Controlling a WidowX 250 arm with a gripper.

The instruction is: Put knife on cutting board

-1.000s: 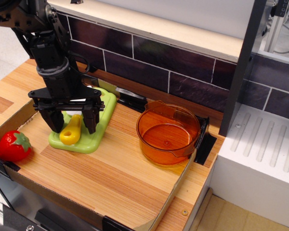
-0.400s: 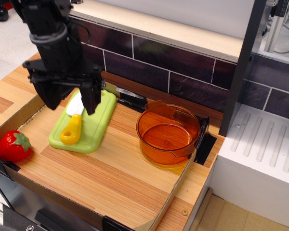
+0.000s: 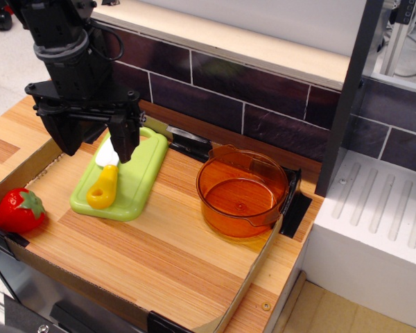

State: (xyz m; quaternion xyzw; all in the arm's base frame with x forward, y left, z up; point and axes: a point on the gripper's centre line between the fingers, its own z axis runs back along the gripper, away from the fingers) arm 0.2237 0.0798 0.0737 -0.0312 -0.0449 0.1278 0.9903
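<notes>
The knife (image 3: 104, 182), with a white blade and a yellow handle, lies flat on the light green cutting board (image 3: 135, 184) at the left of the wooden counter. The handle points toward the front. My gripper (image 3: 93, 149) hangs above the board's far end, clear of the knife. Its two black fingers are spread apart and hold nothing. The right finger covers part of the blade's tip.
A red toy strawberry (image 3: 17, 209) lies at the front left. An orange transparent pot (image 3: 241, 193) stands to the right of the board. A dark tiled wall runs along the back, and a white drainer unit (image 3: 374, 229) is at the right.
My gripper has risen from around the knife handle to well above the board and shifted a little left and back. The knife stays on the board.
</notes>
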